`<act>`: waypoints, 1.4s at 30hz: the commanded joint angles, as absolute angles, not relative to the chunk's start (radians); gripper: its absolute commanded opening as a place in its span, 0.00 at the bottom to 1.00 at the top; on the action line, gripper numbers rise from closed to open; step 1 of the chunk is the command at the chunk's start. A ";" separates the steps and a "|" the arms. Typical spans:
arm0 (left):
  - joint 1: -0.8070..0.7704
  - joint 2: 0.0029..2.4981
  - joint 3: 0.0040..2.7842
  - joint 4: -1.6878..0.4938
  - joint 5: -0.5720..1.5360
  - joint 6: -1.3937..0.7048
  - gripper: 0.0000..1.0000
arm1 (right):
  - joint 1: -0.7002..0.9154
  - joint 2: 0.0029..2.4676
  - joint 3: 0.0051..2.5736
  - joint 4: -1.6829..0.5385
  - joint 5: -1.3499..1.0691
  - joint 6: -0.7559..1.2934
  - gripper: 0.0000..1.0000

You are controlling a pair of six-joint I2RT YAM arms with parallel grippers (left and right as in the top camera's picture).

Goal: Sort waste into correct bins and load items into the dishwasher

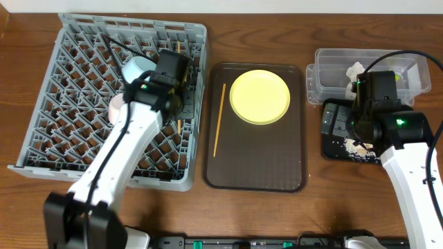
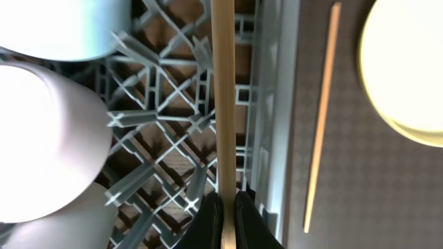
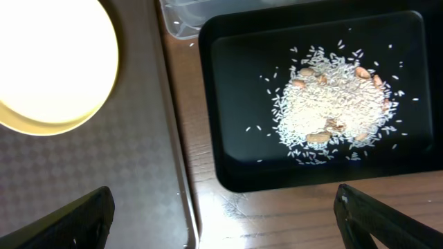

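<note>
table (image 1: 263,214): dark brown wood, grain running left to right, with a light sheen. fine pale scuffing noted on it in the right wrist view. pale strip (image 1: 277,5) beyond the far edge; wall or floor cannot be told. black rail (image 1: 256,242) along the near edge. lighting bright and even, shadows soft and short.

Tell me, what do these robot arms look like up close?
Both arms have smooth white shells: the left arm and right arm. Their joints and wrist blocks are black, with a small green light on the right arm. Thin black cables loop off them. The fingers are black, tapering.
</note>
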State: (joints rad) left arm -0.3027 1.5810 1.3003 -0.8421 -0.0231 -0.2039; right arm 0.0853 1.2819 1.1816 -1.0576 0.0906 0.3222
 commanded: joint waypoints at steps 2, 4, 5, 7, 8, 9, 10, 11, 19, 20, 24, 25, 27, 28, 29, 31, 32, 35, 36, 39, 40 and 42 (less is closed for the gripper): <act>-0.302 1.697 1.313 -0.844 0.017 -0.183 0.06 | 0.080 1.283 1.183 -1.056 0.078 0.317 0.99; -0.302 1.731 1.313 -0.837 0.052 -0.179 0.06 | 0.080 1.283 1.183 -1.056 0.078 0.317 0.99; -0.302 1.735 1.313 -0.833 0.052 -0.179 0.06 | 0.080 1.283 1.183 -1.056 0.078 0.317 0.99; -0.302 1.734 1.313 -0.826 0.052 -0.178 0.06 | 0.080 1.283 1.183 -1.056 0.077 0.317 0.99; -0.302 1.734 1.313 -0.826 0.052 -0.175 0.11 | 0.080 1.283 1.183 -1.056 0.078 0.317 0.99; -0.302 1.734 1.313 -0.828 0.052 -0.176 0.14 | 0.080 1.283 1.183 -1.056 0.077 0.317 0.99; -0.302 1.734 1.313 -0.828 0.052 -0.175 0.17 | 0.080 1.283 1.183 -1.056 0.078 0.317 0.99; -0.302 1.734 1.313 -0.829 0.052 -0.175 0.24 | 0.080 1.283 1.183 -1.056 0.077 0.317 0.99; -0.302 1.681 1.314 -0.826 0.052 -0.175 0.32 | 0.080 1.283 1.183 -1.056 0.078 0.317 0.99; -0.302 1.666 1.314 -0.825 0.053 -0.176 0.31 | 0.080 1.283 1.183 -1.056 0.078 0.317 0.99; -0.311 1.596 1.313 -0.803 0.163 -0.176 0.32 | 0.080 1.283 1.183 -1.056 0.078 0.317 0.99; -0.320 1.591 1.313 -0.789 0.231 -0.176 0.32 | 0.080 1.283 1.183 -1.056 0.078 0.317 0.99; -0.346 1.596 1.313 -0.766 0.280 -0.176 0.33 | 0.080 1.283 1.183 -1.056 0.078 0.317 0.99; -0.373 1.605 1.313 -0.751 0.267 -0.176 0.33 | 0.080 1.283 1.183 -1.056 0.078 0.317 0.99; -0.397 1.618 1.313 -0.735 0.240 -0.176 0.33 | 0.080 1.283 1.183 -1.056 0.077 0.317 0.99; -0.440 1.651 1.313 -0.705 0.163 -0.176 0.38 | 0.080 1.283 1.183 -1.056 0.077 0.318 0.99; -0.466 1.683 1.313 -0.685 0.078 -0.176 0.39 | 0.080 1.283 1.183 -1.056 0.077 0.318 0.99; -0.484 1.755 1.313 -0.626 0.041 -0.176 0.39 | 0.080 1.283 1.183 -1.058 0.076 0.317 0.99; -0.484 1.779 1.313 -0.609 0.041 -0.176 0.39 | 0.080 1.283 1.183 -1.058 0.077 0.317 0.99; -0.484 1.843 1.313 -0.566 0.041 -0.177 0.39 | 0.080 1.283 1.183 -1.058 0.077 0.317 0.99; -0.484 1.859 1.313 -0.557 0.041 -0.177 0.39 | 0.080 1.283 1.183 -1.058 0.077 0.317 0.99; -0.484 1.905 1.313 -0.539 0.044 -0.177 0.41 | 0.080 1.283 1.183 -1.058 0.076 0.317 0.99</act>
